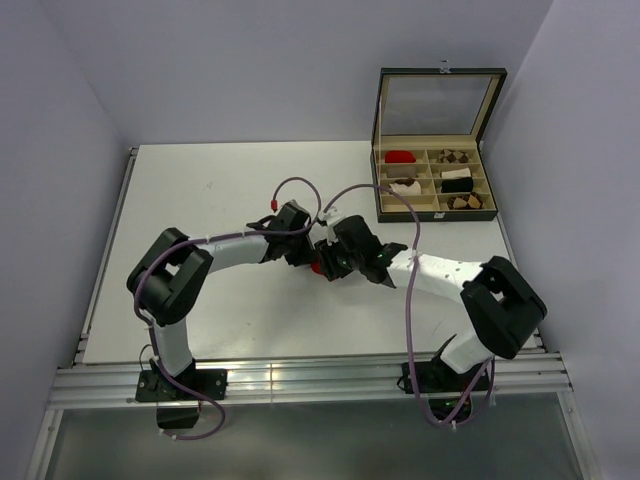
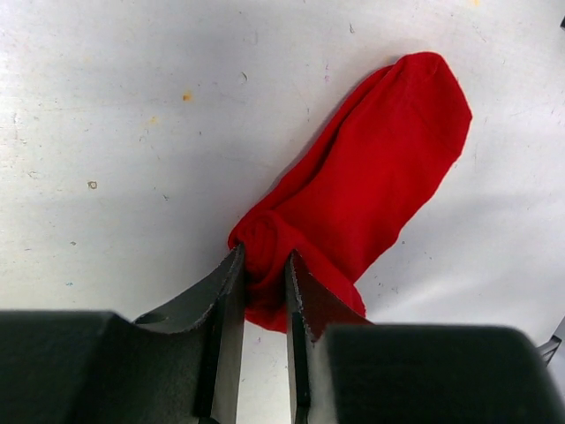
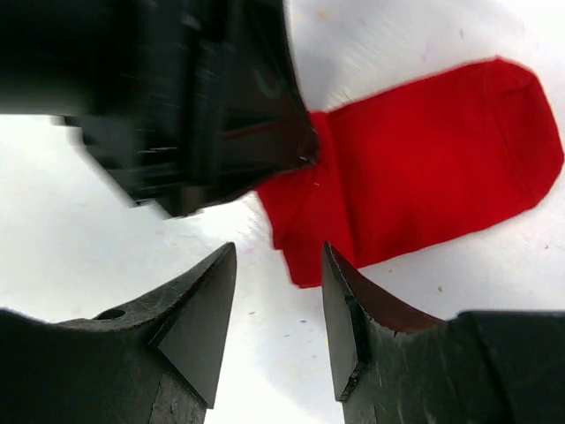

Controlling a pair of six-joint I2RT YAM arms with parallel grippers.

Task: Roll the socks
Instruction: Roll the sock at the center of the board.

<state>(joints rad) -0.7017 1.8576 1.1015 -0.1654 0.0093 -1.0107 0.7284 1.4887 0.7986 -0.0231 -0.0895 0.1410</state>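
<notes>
One short red fabric sock [image 2: 371,185] out on the white tabletop [image 1: 200,200], near the middle, between the tips of the two arms. Left black two-finger gripper [image 2: 263,265]: nearly pressed together, pinching a bunched, partly rolled end of the sock between its jaws. Rest of the sock flat on the table, stretching away from that grip, up and to the right in the left wrist view. Right black gripper [image 3: 278,256]: spread apart, gripping nothing, poised just beside the sock's near edge; contact not clear. Well apart, at the table's far right, open dark compartment box [image 1: 435,185] with rolled bundles [image 1: 455,156] inside.
</notes>
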